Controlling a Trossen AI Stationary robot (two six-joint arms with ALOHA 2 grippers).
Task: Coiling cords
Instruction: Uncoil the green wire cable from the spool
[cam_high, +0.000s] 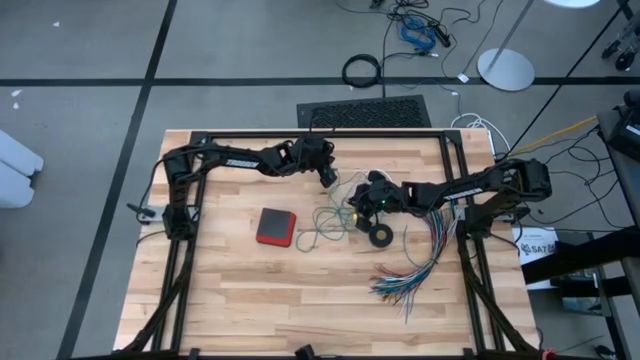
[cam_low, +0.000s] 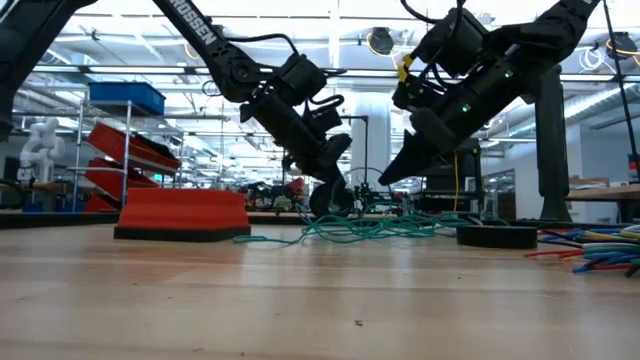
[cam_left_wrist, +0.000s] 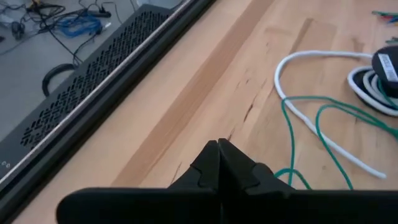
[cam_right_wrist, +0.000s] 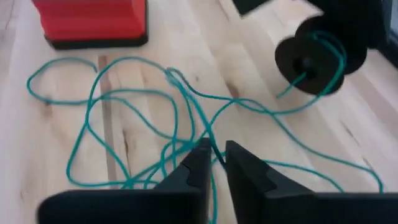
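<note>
The teal cord (cam_right_wrist: 124, 99) lies in slack tangled loops on the wooden table (cam_high: 230, 290), between the red box and the black ring. One end of it runs around a black round spool-like piece (cam_right_wrist: 308, 59). The white cord (cam_left_wrist: 311, 56) curves across the table to a round black-and-white piece (cam_left_wrist: 376, 78). My right gripper (cam_right_wrist: 214, 152) hangs low over the tangle, open by a narrow gap, with a teal strand running through that gap. My left gripper (cam_left_wrist: 219, 146) is shut near the table's far middle (cam_high: 327, 180), and the black spool-like piece is in its fingers. My right gripper slants down toward the table's left over the teal tangle. One strand (cam_right_wrist: 210, 140) passes between its fingers, and I cannot tell whether either finger touches it. That strand rises off the table to the fingers. My left gripper holds the black spool-like piece.
A red box (cam_high: 275, 226) lies left of the tangle. A small black ring (cam_high: 380, 237) lies to the tangle's right. A fan of multicoloured wires (cam_high: 410, 270) spreads toward the near right. The near half of the table is bare wood apart from the wires.
</note>
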